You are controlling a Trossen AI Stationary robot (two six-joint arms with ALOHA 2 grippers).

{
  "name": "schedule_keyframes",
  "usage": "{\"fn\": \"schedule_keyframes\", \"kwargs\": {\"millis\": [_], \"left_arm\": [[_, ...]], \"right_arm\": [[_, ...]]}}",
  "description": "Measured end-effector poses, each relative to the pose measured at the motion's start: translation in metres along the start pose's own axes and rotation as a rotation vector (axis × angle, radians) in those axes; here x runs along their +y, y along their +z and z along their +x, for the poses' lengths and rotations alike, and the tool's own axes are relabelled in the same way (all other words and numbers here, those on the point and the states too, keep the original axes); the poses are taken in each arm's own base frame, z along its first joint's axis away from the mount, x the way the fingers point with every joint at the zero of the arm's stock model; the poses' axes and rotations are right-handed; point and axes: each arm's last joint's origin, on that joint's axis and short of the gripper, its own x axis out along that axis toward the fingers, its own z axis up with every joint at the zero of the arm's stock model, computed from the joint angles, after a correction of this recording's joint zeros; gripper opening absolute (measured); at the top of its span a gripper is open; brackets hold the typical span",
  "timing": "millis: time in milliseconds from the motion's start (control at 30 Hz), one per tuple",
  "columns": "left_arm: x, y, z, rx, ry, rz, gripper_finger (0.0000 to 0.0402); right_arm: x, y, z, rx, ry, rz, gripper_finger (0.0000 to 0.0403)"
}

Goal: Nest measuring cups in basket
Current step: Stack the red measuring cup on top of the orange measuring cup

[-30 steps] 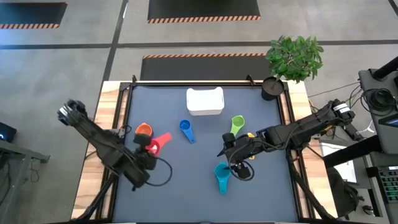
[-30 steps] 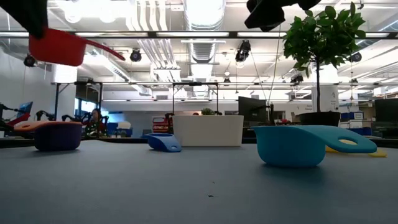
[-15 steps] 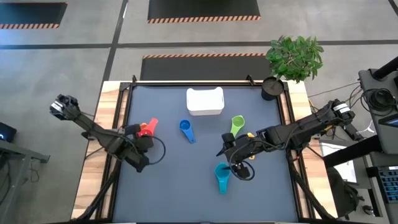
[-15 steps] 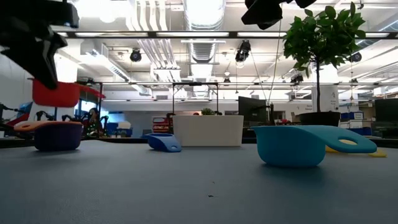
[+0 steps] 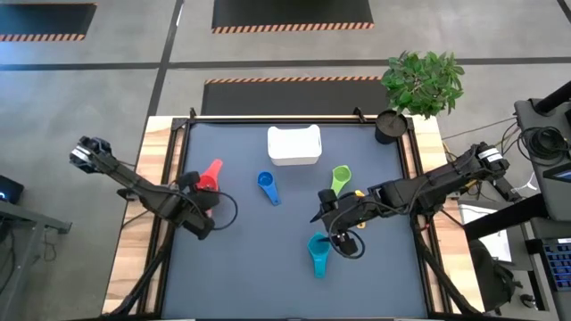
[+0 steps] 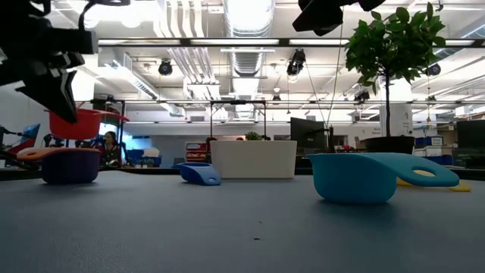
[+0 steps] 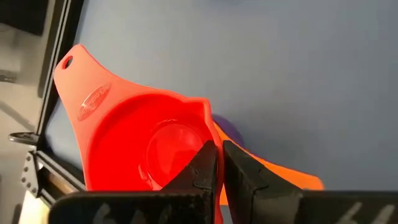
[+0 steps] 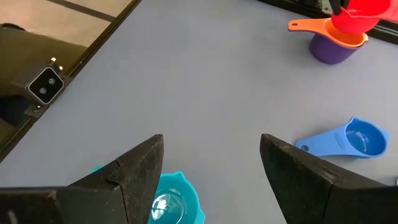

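My left gripper (image 5: 200,185) is shut on a red measuring cup (image 7: 140,152), which hangs just above an orange cup (image 8: 323,28) nested in a purple cup (image 6: 70,166) at the table's left. The red cup's handle (image 5: 214,167) points toward the far edge. My right gripper (image 8: 211,162) stands open above a teal cup (image 5: 318,251) at the right. A blue cup (image 5: 267,186) and a green cup (image 5: 340,177) lie on the mat. The white basket (image 5: 293,144) stands at the far middle. My left gripper pinches the red cup's wall at the rim (image 7: 202,127), on the side away from the handle. One finger is inside the bowl and one outside. The fingers slant down. The cup is lifted clear, about level and mouth up, just over the orange cup (image 6: 44,152).
A plant in a black round pot stands at the far right corner. A yellow cup (image 5: 358,192) shows partly under my right arm. Bare mat (image 5: 259,259) lies along the near edge.
My left gripper has carried the red cup down and toward the table's left and far edges, bringing it over the orange and purple stack. The cup has turned, so its handle now points toward the far edge instead of the right.
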Motion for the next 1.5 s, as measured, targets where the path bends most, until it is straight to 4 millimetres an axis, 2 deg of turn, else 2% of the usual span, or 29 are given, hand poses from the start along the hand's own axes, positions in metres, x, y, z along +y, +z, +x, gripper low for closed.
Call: {"fn": "schedule_keyframes", "kwargs": {"millis": [300, 800, 1233, 1333, 1500], "left_arm": [[0.001, -0.001, 0.005, 0.027, -0.007, -0.022, 0.0001], [0.0, -0.003, 0.007, 0.049, -0.018, -0.073, 0.0032], [0.001, -0.001, 0.005, 0.027, -0.005, -0.073, 0.011], [0.002, 0.004, -0.001, 0.015, -0.018, -0.068, 0.0124], [0.006, 0.022, -0.023, -0.043, -0.047, -0.076, 0.0128]], "right_arm": [[0.0, 0.0, 0.0, 0.0, 0.0, 0.0, 0.0256], [0.0, 0.0, 0.0, 0.002, 0.001, 0.0, 0.0256], [0.0, 0.0, 0.0, 0.002, 0.001, 0.0, 0.0256], [0.0, 0.0, 0.0, 0.002, 0.001, 0.0, 0.0256], [0.0, -0.001, 0.0, 0.005, 0.001, 0.0, 0.0256]]}}
